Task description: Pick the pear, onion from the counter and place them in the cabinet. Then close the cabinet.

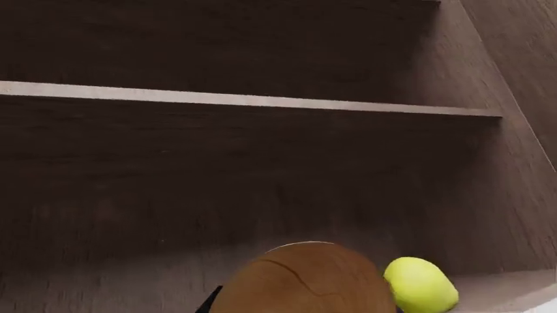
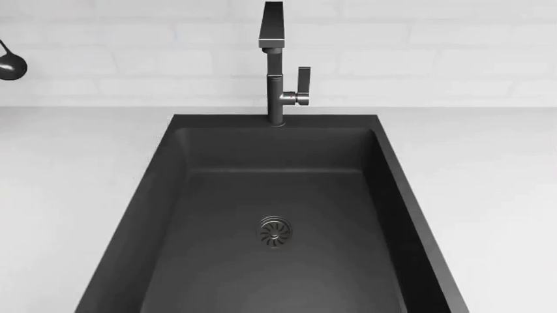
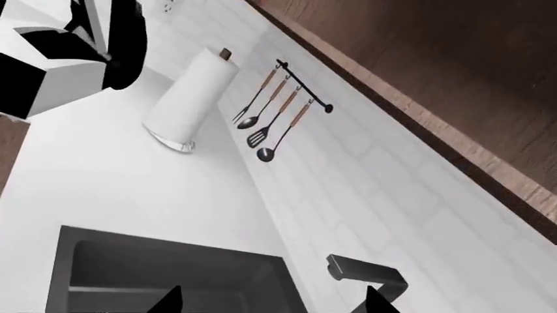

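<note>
**Listener:** What does the left wrist camera give you?

**Operator:** I see the inside of a brown wooden cabinet with one shelf board running across it. Close to the lens sits the onion, tan-brown with a thin crack line, cut off by the frame edge. Just beside it, the yellow-green pear rests on the cabinet floor near the side wall. A dark sliver of the left gripper peeks out beside the onion. I cannot tell whether its jaws are clamped on the onion or parted; the onion hides them.

**Listener:** And the head camera?

**Operator:** I look down on the white counter with a dark grey sink set into it. A round drain sits in the basin, and a dark faucet stands at the back rim. Behind is a white tiled wall. A dark ladle bowl is clipped at the edge. Neither arm shows here.

**Listener:** The right wrist camera?

**Operator:** It is tilted. I see a paper towel roll on the counter, a rail of hanging utensils on the wall, and wooden cabinetry above. Two dark fingertips of the right gripper stand well apart, with nothing between them. A blurred black-and-white shape in the corner is too cropped to identify.
</note>
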Tool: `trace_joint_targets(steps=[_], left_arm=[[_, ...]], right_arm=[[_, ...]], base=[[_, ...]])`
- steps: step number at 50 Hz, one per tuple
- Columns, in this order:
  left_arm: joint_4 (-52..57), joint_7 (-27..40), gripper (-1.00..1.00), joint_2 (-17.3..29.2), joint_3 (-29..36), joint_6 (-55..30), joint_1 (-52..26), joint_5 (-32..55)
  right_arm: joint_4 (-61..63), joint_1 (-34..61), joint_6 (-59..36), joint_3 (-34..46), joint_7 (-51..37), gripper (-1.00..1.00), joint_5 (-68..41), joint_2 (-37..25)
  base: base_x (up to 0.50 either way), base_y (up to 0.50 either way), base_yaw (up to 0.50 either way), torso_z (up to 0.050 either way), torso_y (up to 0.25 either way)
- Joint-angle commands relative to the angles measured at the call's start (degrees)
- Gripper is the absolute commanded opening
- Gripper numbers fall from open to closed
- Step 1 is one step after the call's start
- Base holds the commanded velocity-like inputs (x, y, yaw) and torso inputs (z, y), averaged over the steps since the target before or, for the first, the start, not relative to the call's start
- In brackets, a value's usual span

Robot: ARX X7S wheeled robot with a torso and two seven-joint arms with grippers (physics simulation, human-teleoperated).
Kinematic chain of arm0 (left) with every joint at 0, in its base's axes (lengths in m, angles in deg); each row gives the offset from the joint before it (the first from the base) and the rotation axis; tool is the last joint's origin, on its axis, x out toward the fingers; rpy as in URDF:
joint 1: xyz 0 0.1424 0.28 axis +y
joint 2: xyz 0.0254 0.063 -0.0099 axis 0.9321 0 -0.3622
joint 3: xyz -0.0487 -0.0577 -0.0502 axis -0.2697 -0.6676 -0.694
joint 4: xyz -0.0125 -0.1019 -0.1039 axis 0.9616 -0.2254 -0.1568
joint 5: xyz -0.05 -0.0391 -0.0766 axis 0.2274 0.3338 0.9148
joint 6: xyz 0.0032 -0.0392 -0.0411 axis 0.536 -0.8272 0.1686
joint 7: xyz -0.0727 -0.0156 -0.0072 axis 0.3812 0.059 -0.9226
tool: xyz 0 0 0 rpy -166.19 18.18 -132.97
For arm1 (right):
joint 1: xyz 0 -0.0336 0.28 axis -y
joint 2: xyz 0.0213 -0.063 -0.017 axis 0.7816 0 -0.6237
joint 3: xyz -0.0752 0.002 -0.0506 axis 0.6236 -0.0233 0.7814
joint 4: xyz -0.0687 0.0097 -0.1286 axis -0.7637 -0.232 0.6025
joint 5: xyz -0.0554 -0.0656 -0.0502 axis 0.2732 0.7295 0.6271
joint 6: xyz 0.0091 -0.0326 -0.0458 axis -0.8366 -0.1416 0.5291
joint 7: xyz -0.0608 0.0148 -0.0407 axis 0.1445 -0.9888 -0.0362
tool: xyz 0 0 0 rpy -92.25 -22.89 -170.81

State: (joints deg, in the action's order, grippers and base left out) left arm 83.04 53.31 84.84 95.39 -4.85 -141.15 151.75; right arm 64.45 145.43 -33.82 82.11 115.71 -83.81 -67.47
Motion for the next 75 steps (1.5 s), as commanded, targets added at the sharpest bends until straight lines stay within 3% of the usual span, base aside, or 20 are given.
trace_joint_targets(steps=[1, 4, 17, 34, 52, 58, 67, 75], left_arm=[[-13.0, -8.84, -1.0, -4.88, 6.43, -0.73, -5.88, -14.5], [-15.26, -11.71, -1.0, -5.82, 7.47, 0.41, -6.26, -18.01], [-14.15, -12.58, -1.0, -5.73, 5.91, 2.46, -4.71, -17.96], [-39.31, -29.14, -1.0, -13.44, 15.65, 3.41, -7.94, -30.35], [-66.08, -36.13, -1.0, -22.29, 23.37, 8.1, -14.86, -46.36], [-73.06, -42.5, -1.0, -26.75, 16.01, 7.65, -15.05, -62.15], [-83.51, -52.9, -1.0, -34.14, -5.94, 8.51, -15.07, -95.07], [-86.98, -55.13, -1.0, -36.77, -16.42, 10.23, -15.08, -110.49]], right_arm=[[0.42, 0.9, 0.51, 0.53, 1.02, 1.0, 1.08, 0.0], [0.09, 1.39, 0.35, 0.93, 0.59, 1.0, 0.84, 0.16], [0.17, 1.41, 0.76, 1.21, -0.18, 1.0, -0.76, -0.03], [0.46, 0.31, 2.58, 0.27, 0.27, 1.0, -1.66, -0.32], [1.68, -1.13, 3.58, -0.19, 1.43, 1.0, -1.67, -1.17], [2.22, -2.63, 4.35, -0.76, 1.39, 1.0, -1.94, -1.64], [2.5, -3.38, 4.85, -0.94, 1.21, 1.0, -2.33, -2.0], [2.91, -4.64, 5.57, -1.56, 1.74, 1.0, -2.17, -2.5]], base=[[0.0, 0.0, 0.0, 0.0, 0.0], [0.0, 0.0, 0.0, 0.0, 0.0], [0.0, 0.0, 0.0, 0.0, 0.0], [0.0, 0.0, 0.0, 0.0, 0.0], [0.0, 0.0, 0.0, 0.0, 0.0], [0.0, 0.0, 0.0, 0.0, 0.0], [0.0, 0.0, 0.0, 0.0, 0.0], [0.0, 0.0, 0.0, 0.0, 0.0]])
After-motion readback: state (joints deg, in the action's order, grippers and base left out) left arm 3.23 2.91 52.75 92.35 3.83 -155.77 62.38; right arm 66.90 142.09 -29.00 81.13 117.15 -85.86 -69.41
